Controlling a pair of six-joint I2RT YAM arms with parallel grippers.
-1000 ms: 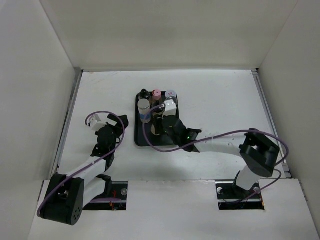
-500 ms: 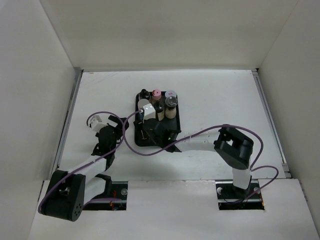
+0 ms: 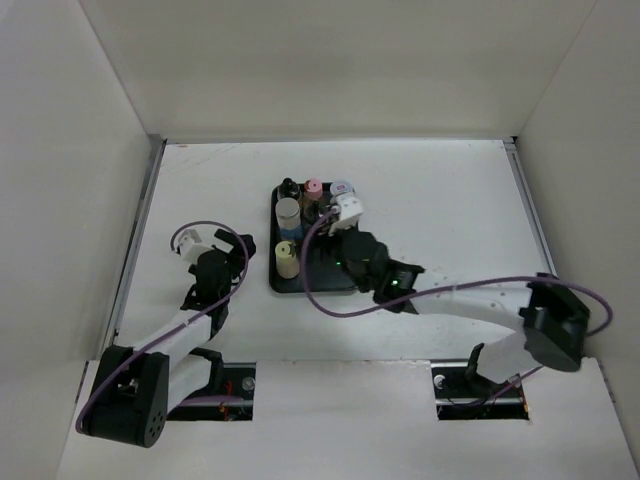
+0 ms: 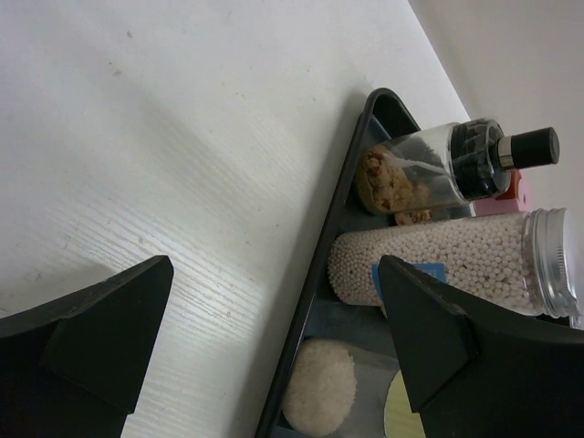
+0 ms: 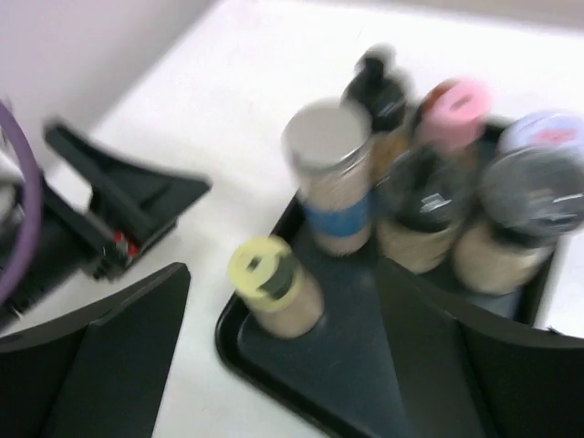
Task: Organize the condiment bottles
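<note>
Several condiment bottles stand in the black tray [image 3: 340, 282]. The black-capped [image 3: 288, 185], pink-capped [image 3: 313, 186] and lilac-capped [image 3: 342, 188] bottles line its far edge. The grey-capped white-blue bottle [image 3: 288, 214] is in front of them, and the pale-yellow-capped bottle [image 3: 286, 260] stands alone at the front left. My right gripper [image 3: 328, 238] hangs open and empty over the tray's middle. In the right wrist view, the yellow-capped bottle [image 5: 274, 283] stands free between my open fingers [image 5: 119, 356]. My left gripper [image 3: 232, 252] is open above the table, left of the tray.
White walls box the table in on three sides. The left wrist view shows the tray's left rim [image 4: 328, 265], the black-capped bottle [image 4: 438, 169] and the bead-filled bottle [image 4: 456, 269]. Two dark-capped bottles [image 5: 424, 196] stand mid-tray. Purple cables loop beside both arms.
My right gripper was at the tray's front left half a second ago. It has pulled back to the right, and the pale-yellow-capped bottle now stands there uncovered. The left arm barely moved.
</note>
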